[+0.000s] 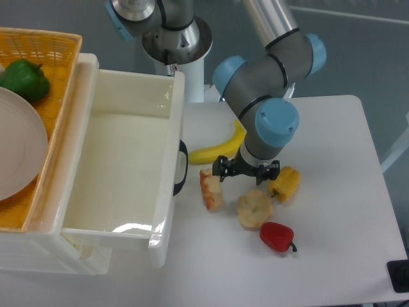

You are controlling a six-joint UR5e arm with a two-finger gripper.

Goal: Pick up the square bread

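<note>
The square bread (210, 190) is a small pale cream block with orange-red streaks along its left edge. It lies on the white table just right of the white bin's handle. My gripper (246, 175) hangs open and empty above the table, just right of the bread's upper end and above the round bun (254, 209). One finger (218, 173) is close to the bread's top right corner. I cannot tell if it touches.
A banana (217, 151) lies behind the gripper. A yellow pepper (285, 183) and a red pepper (277, 237) lie to the right. A large white bin (121, 166) stands at the left. An orange basket (38, 48) holds a plate and a green pepper (24, 78).
</note>
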